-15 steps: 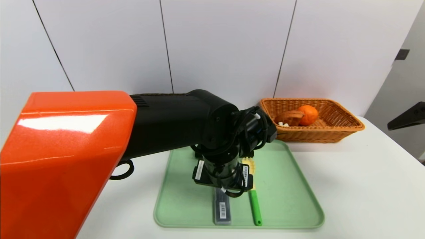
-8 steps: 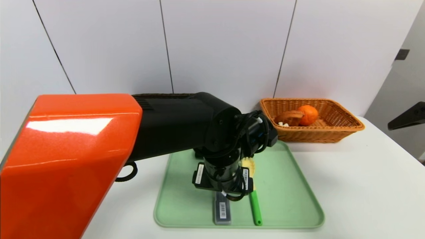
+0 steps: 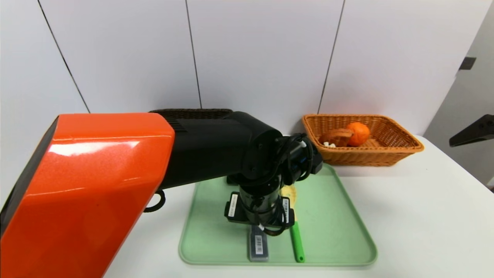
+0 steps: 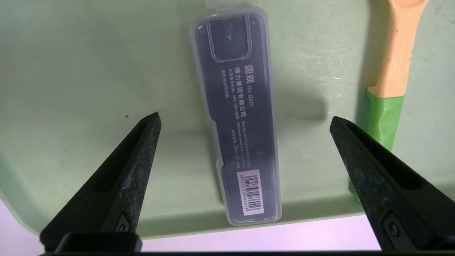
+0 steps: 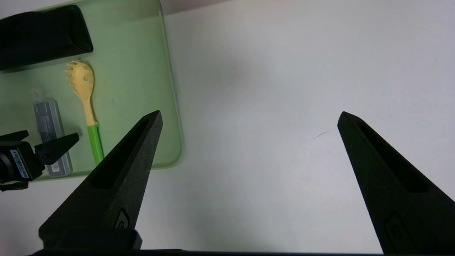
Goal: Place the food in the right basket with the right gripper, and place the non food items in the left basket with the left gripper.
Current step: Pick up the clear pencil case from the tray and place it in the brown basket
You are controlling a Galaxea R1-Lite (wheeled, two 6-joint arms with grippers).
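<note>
Step in hand, as judged: pick-up of the grey case (image 4: 245, 138). Location: flat on the green tray (image 3: 328, 239), beside the pasta fork (image 5: 94, 142), with the black pouch (image 5: 46, 35) farther back.

Left gripper (image 4: 245, 115): over the case, jaws wide apart on either side, nothing held. Centre on the case's long sides before lowering. Check clearance on the fork side; avoid pinning or dragging the green handle along with the case. Lower straight, stop short of pressing into the tray, then close evenly across the narrow width. Likely hazard: slipping on smooth plastic. Lift clear before carrying to the dark brown basket (image 3: 193, 113), partly hidden behind the arm.

Right gripper (image 5: 250, 112): idle off to the right of the tray, wide and without load. Orange (image 3: 359, 135) and tart slice (image 3: 336, 137): already inside the orange-tan basket (image 3: 366, 157); leave undisturbed.
</note>
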